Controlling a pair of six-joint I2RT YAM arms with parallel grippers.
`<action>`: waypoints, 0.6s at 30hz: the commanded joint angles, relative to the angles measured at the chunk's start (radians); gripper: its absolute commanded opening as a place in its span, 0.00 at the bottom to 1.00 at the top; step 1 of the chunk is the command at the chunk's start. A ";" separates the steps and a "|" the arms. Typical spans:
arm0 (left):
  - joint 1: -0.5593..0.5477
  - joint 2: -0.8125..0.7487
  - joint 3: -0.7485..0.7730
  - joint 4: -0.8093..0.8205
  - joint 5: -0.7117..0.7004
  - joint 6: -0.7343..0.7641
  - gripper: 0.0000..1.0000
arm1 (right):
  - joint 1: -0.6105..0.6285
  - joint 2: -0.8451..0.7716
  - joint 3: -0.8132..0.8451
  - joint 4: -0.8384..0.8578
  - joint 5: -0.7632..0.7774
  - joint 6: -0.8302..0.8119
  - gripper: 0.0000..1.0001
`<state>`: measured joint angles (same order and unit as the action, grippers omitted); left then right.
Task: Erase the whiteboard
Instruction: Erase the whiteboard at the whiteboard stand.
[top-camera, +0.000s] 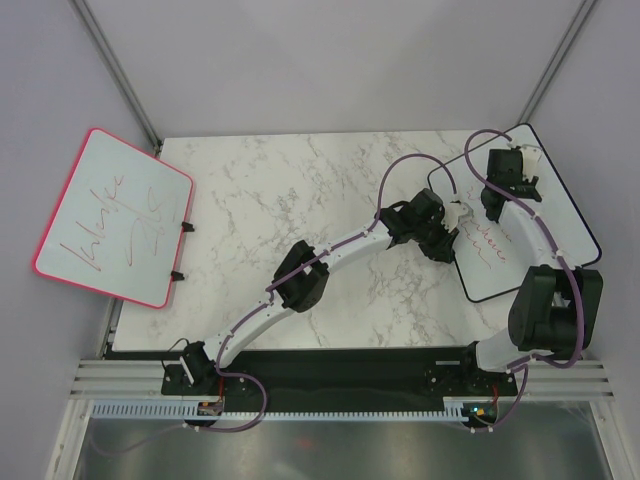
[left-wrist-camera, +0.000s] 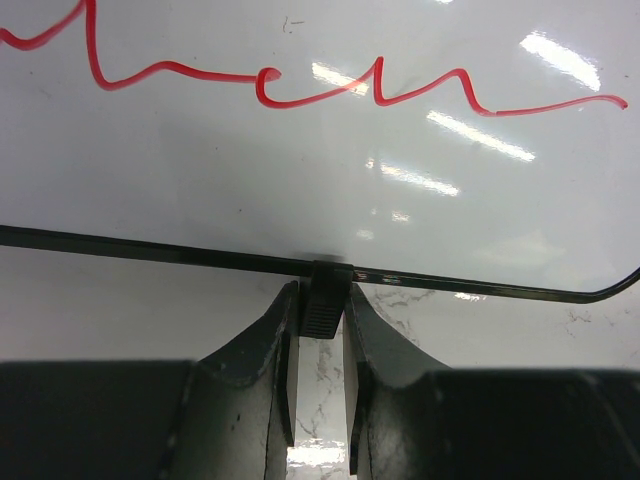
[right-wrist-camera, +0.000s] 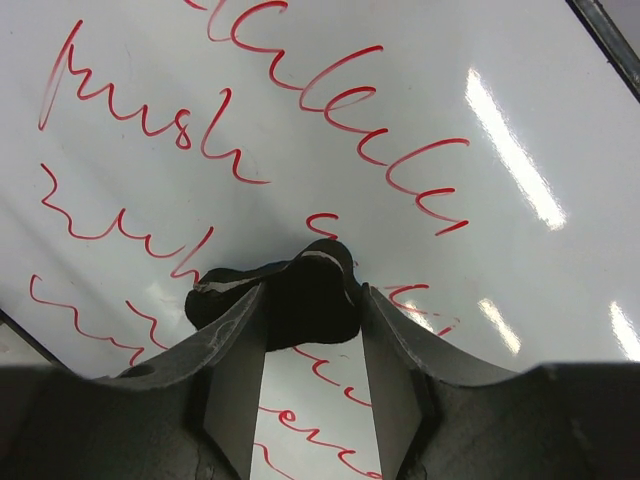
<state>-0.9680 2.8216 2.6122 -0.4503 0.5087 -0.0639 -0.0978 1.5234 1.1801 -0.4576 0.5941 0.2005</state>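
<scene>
Where the whiteboard (top-camera: 500, 280) lies: right side of the table (top-camera: 300, 200), red writing (right-wrist-camera: 330, 110) on it.
Left gripper (left-wrist-camera: 320, 310): nipping the black clip (left-wrist-camera: 330, 285) on its frame (left-wrist-camera: 150, 250).
Right gripper (right-wrist-camera: 310, 292): part open around a dark wad (right-wrist-camera: 285, 295), maybe an eraser, down on the writing.

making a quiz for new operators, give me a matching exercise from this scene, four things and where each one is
Things:
1. black-framed whiteboard
2. pink-framed whiteboard
3. black tab
4. black eraser

Places:
a. between the right fingers
b. sticking out past the left edge of the table
c. on the table's right side, red writing on it
d. pinched by the left fingers at the board's frame

Pairs: 1-c, 2-b, 3-d, 4-a
</scene>
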 joint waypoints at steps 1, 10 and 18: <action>0.018 0.039 0.022 -0.037 -0.001 -0.036 0.02 | -0.017 -0.017 -0.022 0.042 0.026 -0.009 0.50; 0.025 0.041 0.051 -0.056 0.008 0.006 0.02 | -0.034 -0.039 -0.082 0.025 -0.034 0.002 0.58; 0.023 0.045 0.054 -0.057 0.016 -0.001 0.02 | -0.045 -0.055 -0.097 0.068 -0.050 0.000 0.33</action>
<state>-0.9634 2.8368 2.6377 -0.4622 0.5282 -0.0582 -0.1249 1.4723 1.1091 -0.3916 0.5514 0.2050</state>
